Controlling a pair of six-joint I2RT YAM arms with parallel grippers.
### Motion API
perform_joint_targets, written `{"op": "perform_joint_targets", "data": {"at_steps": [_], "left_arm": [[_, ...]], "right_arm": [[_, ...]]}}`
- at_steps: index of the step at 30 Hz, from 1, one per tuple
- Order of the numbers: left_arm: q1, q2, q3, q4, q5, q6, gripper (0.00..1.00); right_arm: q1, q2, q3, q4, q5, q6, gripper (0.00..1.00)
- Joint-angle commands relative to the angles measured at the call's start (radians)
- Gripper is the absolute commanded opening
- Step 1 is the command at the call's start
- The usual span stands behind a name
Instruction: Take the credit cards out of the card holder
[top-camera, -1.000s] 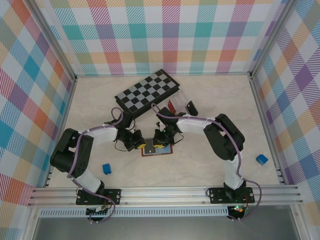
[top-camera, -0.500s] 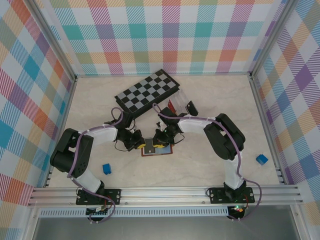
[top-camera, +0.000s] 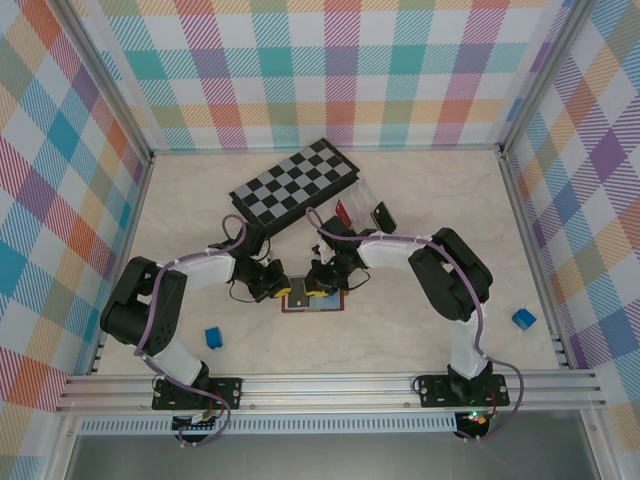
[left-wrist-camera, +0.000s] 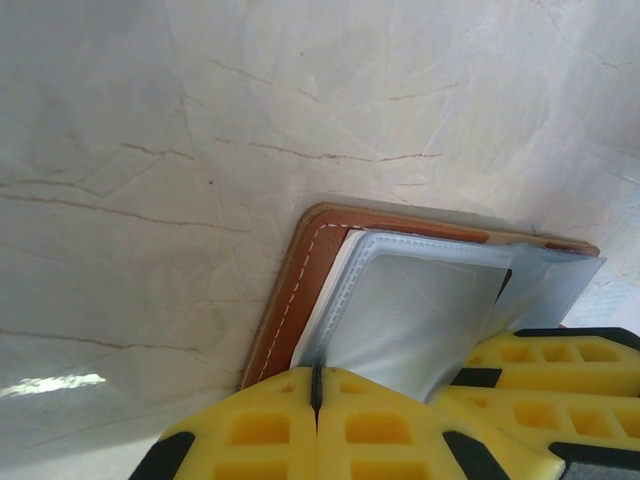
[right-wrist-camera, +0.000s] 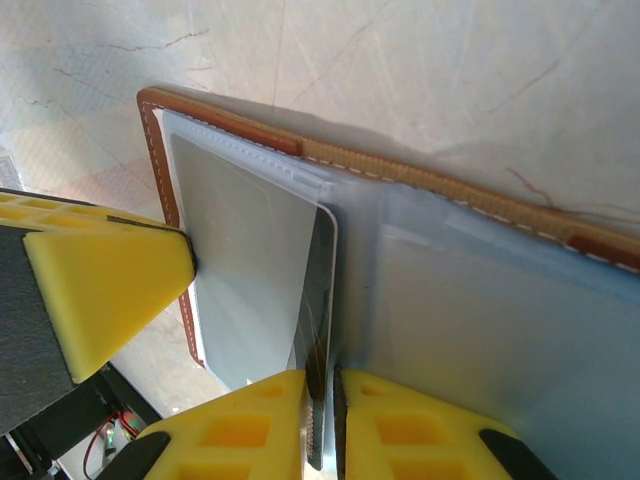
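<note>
Where the card holder lies: open and flat on the desk, just on the near side of the chessboard, brown cover down and pale lining up.
Left hand: fingers pressed together on the edge of a clear sleeve, lifting that leaf off the leather cover.
Right hand: fingers all but closed, pinching the edge of a thin card that lies nearly flat in the holder's left side.
Both hands' place: close together over the holder, on the chessboard's near side.
How it will handle: the holder looks light, with a soft cover that could slide on the smooth desk. The sleeves look limp and slick. The card looks stiff, thin and glossy, so it may slip from a shallow pinch.
Where to take hold: probably the card's free short edge, gripped deep enough not to slip, while the other hand keeps the sleeve or cover pinned. Pulling along the sleeve's opening should stop the whole holder from lifting with it.
Against the frames a second and half a second ago: from overhead, holder, chessboard and both arms sit as they did, with no shift large enough to make out.
</note>
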Motion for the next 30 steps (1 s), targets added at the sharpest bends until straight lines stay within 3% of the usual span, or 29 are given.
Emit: {"op": "perform_joint_targets", "data": {"at_steps": [1,9,16,25,30], "left_arm": [[-0.014,0.020,-0.041,-0.020,-0.044,0.001,0.04],[-0.015,0.007,-0.051,-0.019,-0.043,-0.011,0.04],[-0.013,-0.012,-0.020,-0.065,-0.068,-0.001,0.09],[-0.013,-0.020,0.005,-0.078,-0.066,0.004,0.13],[-0.014,-0.040,0.024,-0.075,-0.046,0.006,0.14]], "right_arm": [[0.002,-0.009,-0.006,0.024,-0.039,-0.018,0.16],[0.002,-0.002,0.002,0.042,-0.051,-0.024,0.07],[-0.011,-0.063,-0.012,-0.030,0.024,-0.057,0.02],[-0.048,-0.109,-0.081,-0.064,0.036,-0.065,0.02],[-0.049,-0.074,-0.052,-0.065,0.007,-0.061,0.08]]}}
